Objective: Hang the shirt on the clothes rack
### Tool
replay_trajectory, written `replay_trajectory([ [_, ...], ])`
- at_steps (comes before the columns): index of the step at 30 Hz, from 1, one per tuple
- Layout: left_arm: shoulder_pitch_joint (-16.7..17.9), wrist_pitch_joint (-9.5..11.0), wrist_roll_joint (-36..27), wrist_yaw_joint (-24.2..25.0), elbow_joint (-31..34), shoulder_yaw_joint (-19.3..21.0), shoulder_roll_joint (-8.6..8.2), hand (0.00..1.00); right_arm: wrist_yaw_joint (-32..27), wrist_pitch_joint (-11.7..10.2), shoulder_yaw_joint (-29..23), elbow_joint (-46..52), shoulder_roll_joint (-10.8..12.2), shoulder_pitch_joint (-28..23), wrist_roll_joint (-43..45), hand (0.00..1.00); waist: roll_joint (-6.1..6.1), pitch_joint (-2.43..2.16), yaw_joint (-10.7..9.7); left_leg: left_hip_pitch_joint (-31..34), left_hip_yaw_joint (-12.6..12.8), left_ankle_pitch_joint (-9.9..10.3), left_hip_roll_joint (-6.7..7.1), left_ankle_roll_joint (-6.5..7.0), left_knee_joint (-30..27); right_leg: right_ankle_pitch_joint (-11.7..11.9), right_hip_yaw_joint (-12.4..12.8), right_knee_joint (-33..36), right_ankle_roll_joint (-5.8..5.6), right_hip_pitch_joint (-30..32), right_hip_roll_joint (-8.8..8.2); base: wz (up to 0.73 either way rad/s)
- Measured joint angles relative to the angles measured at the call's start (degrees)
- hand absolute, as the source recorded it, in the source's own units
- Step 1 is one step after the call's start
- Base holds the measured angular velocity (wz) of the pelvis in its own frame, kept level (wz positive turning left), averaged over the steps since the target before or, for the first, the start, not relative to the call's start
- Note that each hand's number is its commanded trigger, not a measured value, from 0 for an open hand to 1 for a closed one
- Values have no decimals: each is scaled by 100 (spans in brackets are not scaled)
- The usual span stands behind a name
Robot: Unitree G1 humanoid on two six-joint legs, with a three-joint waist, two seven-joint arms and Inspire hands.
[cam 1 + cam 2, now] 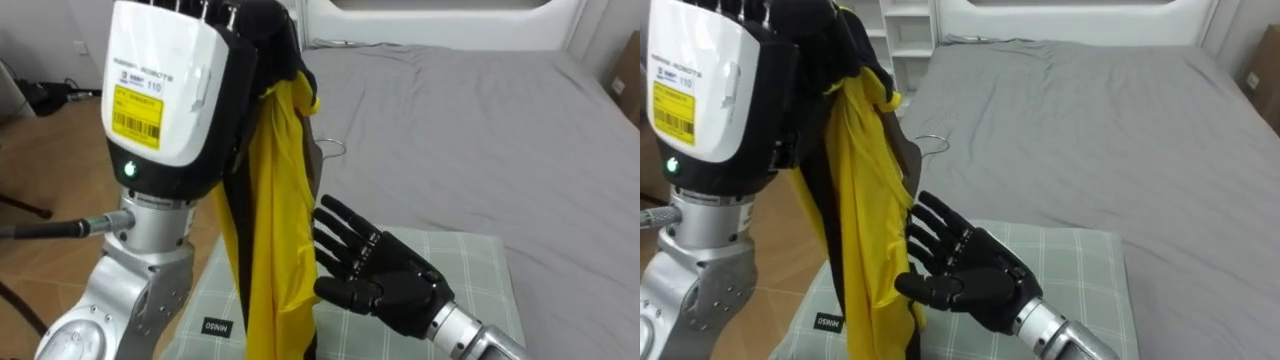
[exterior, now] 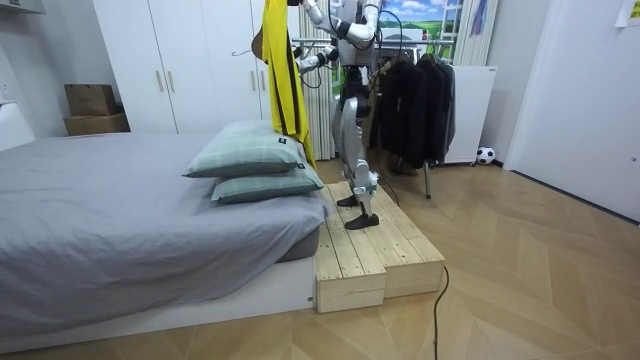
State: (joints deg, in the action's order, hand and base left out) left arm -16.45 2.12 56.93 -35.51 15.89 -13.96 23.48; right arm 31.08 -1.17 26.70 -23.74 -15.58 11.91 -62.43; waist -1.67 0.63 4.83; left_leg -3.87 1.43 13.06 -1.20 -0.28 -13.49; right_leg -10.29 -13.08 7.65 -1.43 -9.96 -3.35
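Observation:
A yellow garment with black trim [image 1: 275, 200] hangs straight down from my raised left hand [image 1: 215, 14], whose fingers are curled on its top edge above the white forearm cover. A hanger sits inside the garment; its wire hook [image 1: 333, 148] pokes out to the right. My right hand [image 1: 375, 272] is open beside the cloth, palm up, with straight fingertips touching the yellow fabric. In the room view I stand on a wooden platform [image 2: 370, 250] at the foot of the bed, holding the garment [image 2: 283, 80] high over the pillows.
Below my hands lies a checked green pillow [image 1: 470, 270] on the grey bed [image 1: 480, 130]. A clothes rack with dark clothes [image 2: 415, 95] stands behind me, and white wardrobes [image 2: 190, 60] line the wall. A ball [image 2: 485, 155] lies on the floor.

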Motion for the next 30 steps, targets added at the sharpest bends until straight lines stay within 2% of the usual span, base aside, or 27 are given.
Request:
replay_trajectory([
  [3, 0, -123, 1, 0, 34, -78, -35, 100, -22, 7, 104, 0, 27, -2, -48, 0, 0, -1, -1, 2, 1, 0, 1, 0, 2, 0, 3, 0, 0, 0, 0, 0],
  [8, 0, -204, 0, 1, 40, -104, -91, 100, -26, 57, 133, -1, 59, -2, -118, 0, -1, -4, 4, 1, 0, 0, 1, 0, 1, 0, -3, 0, 0, -2, 0, 0],
  [17, 0, -218, -3, 1, 38, -103, -105, 100, -24, 107, 131, -115, 36, -2, -129, 0, -1, -4, 3, -12, 9, 0, 3, 0, -6, 0, -2, 2, 0, -14, 1, 0],
  [23, 0, -217, 11, 12, 40, -103, -106, 100, 28, 126, 126, -729, 91, -9, -122, 0, -8, -6, 8, -56, -14, 0, 6, 0, -10, 0, -57, -1, 0, -79, 1, 2],
  [30, -2, -210, -10, 15, 45, -101, -103, 100, 26, 127, 118, -1123, 95, -17, -116, 0, -124, -57, 10, -77, -45, 0, 8, 0, -12, 0, -105, -4, 0, -114, -1, 1],
])
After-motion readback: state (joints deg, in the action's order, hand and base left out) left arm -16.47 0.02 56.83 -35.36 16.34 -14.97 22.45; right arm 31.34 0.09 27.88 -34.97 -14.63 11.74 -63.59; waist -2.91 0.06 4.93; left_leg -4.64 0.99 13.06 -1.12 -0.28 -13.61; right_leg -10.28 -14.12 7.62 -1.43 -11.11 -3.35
